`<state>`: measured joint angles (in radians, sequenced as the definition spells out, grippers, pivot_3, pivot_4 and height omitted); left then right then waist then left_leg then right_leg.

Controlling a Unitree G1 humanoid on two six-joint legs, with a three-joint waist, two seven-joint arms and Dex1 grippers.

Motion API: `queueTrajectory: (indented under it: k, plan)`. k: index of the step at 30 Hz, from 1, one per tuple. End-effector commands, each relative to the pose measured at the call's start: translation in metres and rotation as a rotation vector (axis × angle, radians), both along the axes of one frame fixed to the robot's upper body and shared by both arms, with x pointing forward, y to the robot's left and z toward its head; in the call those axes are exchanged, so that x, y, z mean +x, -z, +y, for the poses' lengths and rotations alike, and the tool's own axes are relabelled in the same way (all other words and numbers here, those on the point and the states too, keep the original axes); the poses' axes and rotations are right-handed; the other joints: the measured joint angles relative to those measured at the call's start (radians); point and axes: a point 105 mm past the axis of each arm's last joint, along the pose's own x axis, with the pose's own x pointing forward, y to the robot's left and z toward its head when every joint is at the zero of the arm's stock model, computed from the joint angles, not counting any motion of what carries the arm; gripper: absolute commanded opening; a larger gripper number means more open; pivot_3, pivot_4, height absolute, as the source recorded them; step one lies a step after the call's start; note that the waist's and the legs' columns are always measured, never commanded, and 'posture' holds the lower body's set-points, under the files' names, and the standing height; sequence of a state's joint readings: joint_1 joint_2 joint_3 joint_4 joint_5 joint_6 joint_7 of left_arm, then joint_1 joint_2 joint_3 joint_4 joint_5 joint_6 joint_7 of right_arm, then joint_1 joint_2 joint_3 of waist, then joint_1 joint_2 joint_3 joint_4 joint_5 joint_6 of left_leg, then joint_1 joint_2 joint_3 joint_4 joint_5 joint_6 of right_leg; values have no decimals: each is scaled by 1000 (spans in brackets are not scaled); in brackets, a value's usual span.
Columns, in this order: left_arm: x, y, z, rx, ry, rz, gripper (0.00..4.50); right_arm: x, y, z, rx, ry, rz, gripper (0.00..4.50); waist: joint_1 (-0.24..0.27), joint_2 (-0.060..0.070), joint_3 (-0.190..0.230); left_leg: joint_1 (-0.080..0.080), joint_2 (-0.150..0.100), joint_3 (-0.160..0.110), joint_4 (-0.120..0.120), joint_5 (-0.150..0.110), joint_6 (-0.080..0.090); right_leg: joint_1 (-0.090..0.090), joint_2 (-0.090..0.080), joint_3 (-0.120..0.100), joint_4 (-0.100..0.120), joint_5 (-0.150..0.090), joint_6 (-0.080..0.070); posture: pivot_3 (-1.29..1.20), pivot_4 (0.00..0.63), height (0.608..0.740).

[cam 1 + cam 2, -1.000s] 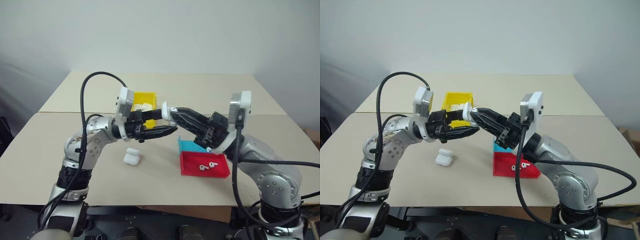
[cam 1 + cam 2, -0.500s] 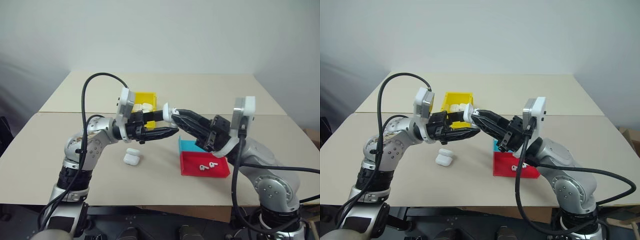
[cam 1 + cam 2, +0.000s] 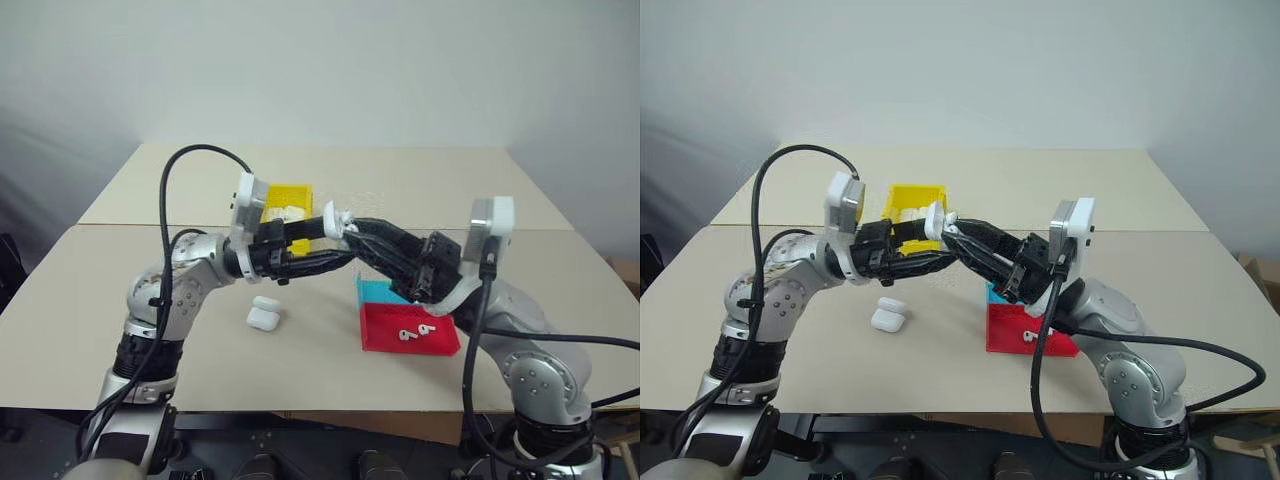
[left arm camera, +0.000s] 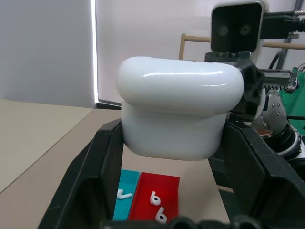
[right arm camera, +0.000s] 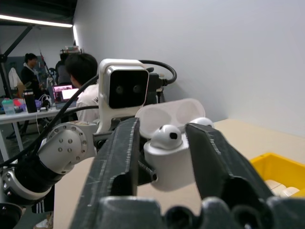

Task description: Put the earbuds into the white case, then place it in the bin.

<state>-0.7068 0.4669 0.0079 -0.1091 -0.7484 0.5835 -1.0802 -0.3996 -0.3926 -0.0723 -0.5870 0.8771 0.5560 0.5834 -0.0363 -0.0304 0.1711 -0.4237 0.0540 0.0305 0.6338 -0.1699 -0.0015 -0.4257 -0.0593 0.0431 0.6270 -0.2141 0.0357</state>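
Tabletop (image 3: 420, 190) of pale beige board, seamed across its width, fills the scene beneath a plain white wall; the right wrist view catches people at desks in a workshop behind. Taking the bin (image 3: 287, 196) as landmark: it is bright yellow, upright-walled, with white cases inside. Just in front of the bin, lifted above the table, the left gripper (image 4: 167, 143) is clamped on the white case (image 4: 177, 107), a glossy rounded shell with its lid flipped up and an earbud (image 5: 167, 135) seated in each socket. The right gripper (image 5: 159, 157) meets it there, its fingers (image 5: 116, 162) parted either side of the case. Nearer than the bin lies a spare case (image 3: 264, 314) on the table; to the bin's right and nearer sit a teal tray (image 3: 383, 292) and a red tray (image 3: 410, 328) holding two loose earbuds (image 3: 414, 333). Since a second ago the right gripper's fingers have spread wider while the left grip is unchanged.
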Motion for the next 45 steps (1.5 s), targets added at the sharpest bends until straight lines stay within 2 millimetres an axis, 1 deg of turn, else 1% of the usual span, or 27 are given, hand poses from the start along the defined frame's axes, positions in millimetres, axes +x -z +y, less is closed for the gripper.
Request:
queueTrajectory:
  k: [1, 2, 4, 9, 13, 15, 18, 21, 23, 25, 27, 28, 29, 32, 35, 37, 39, 42, 45]
  plan:
    - [-5, -13, 1, -19, 7, -57, 2776, -6, -5, 0, -3, -5, -51, 3264, 0, 0, 0, 0, 0, 0, 0, 0, 0, 0, 0, 0, 0, 0, 0, 0, 150, 740]
    - [-5, -13, 1, -19, 7, -57, 2776, -5, -5, -1, -6, -3, -50, 3670, 0, 0, 0, 0, 0, 0, 0, 0, 0, 0, 0, 0, 0, 0, 0, 0, 150, 740]
    - [-6, -13, 1, -19, 7, -58, 2776, -5, -5, -1, -9, 1, -51, 4286, 0, 0, 0, 0, 0, 0, 0, 0, 0, 0, 0, 0, 0, 0, 0, 0, 150, 740]
    - [-5, -13, 2, -16, 8, -58, 2776, -4, -7, -6, -23, 16, -59, 4286, 0, 0, 0, 0, 0, 0, 0, 0, 0, 0, 0, 0, 0, 0, 0, 0, 150, 740]
    - [-4, -10, 2, -4, 10, -55, 2776, -4, -8, -16, -70, 27, -64, 4286, 3, 0, 0, 0, 0, 0, 0, 0, 0, 0, 0, 0, 0, 0, 0, 0, 150, 740]
    - [-4, -7, 2, 8, 11, -55, 2776, -3, -13, -24, -124, 15, -62, 4286, 6, 0, 0, 0, 0, 0, 0, 0, 0, 0, 0, 0, 0, 0, 0, 0, 150, 740]
    - [-2, -2, -1, 20, 7, -56, 2776, 1, -20, -31, -241, 12, -54, 3729, 7, 0, 0, 0, 0, 0, 0, 0, 0, 0, 0, 0, 0, -1, -3, 0, 150, 740]
    - [1, 10, -7, 50, 2, -61, 2776, 18, -29, -33, -426, 70, -81, 2671, 8, 0, 0, 0, 0, 1, 0, 0, 0, 0, 0, 1, 0, -2, -4, 0, 150, 740]
    - [3, 16, -13, 61, -14, -76, 2776, 26, -38, -32, -498, 82, -106, 1963, 8, 0, 0, 1, 0, 1, 0, 0, 0, 0, 0, 1, 0, -2, -4, 0, 150, 740]
    - [4, 20, -21, 59, -30, -79, 2776, 26, -48, -25, -588, 33, -149, 1344, 11, 0, 0, 0, 0, 1, 0, 0, 0, 0, 0, 1, -1, -2, -4, 0, 150, 740]
    - [8, 23, -28, 63, -49, -80, 2776, 28, -53, -17, -668, -4, -165, 576, 15, 0, 0, -1, 0, 1, 0, 0, 0, -2, 0, 1, -1, -2, -4, 0, 150, 740]
    - [9, 25, -30, 67, -57, -78, 2776, 29, -54, -12, -712, -17, -169, 265, 15, 0, 0, -1, 0, 1, 0, 0, 0, -2, 0, 1, -1, -2, -3, 0, 150, 740]
    - [11, 27, -33, 70, -61, -77, 2776, 32, -55, -7, -758, -25, -166, 50, 14, 0, 0, -1, 0, 2, 0, 0, 0, -3, 0, 2, -1, -1, -3, 0, 150, 740]
    - [11, 30, -38, 71, -60, -74, 2776, 33, -54, 5, -871, -64, -203, 50, 19, 0, 0, -5, 0, 2, -1, 0, 1, -7, 0, 2, 0, 1, 1, 0, 150, 740]
    - [14, 32, -40, 77, -72, -67, 2776, 33, -52, 15, -933, -98, -212, 50, 22, 0, 0, -9, 0, 2, 0, 0, 1, -12, 0, 2, 1, 3, 0, 0, 150, 740]
    - [14, 32, -41, 72, -76, -66, 2776, 31, -45, 17, -1005, -129, -230, 50, 22, 0, 0, -11, -1, 2, 0, 0, 1, -13, 0, 2, 1, 3, -1, 0, 150, 740]
    - [14, 31, -40, 66, -80, -64, 2776, 30, -36, 17, -1078, -156, -238, 50, 24, 0, 0, -12, -1, 2, 1, 0, 1, -13, 0, 2, 1, 4, -1, 0, 150, 740]
    - [14, 31, -39, 67, -88, -70, 2776, 32, -26, 15, -1123, -153, -228, 50, 24, 0, 0, -13, -1, 2, 1, 0, 1, -13, 0, 2, 1, 4, -1, 0, 150, 740]
    - [15, 30, -36, 63, -106, -70, 2776, 35, -21, 7, -1151, -128, -226, 50, 24, 0, 0, -13, -1, 2, 2, 0, 1, -13, 0, 1, 2, 4, -1, 0, 150, 740]
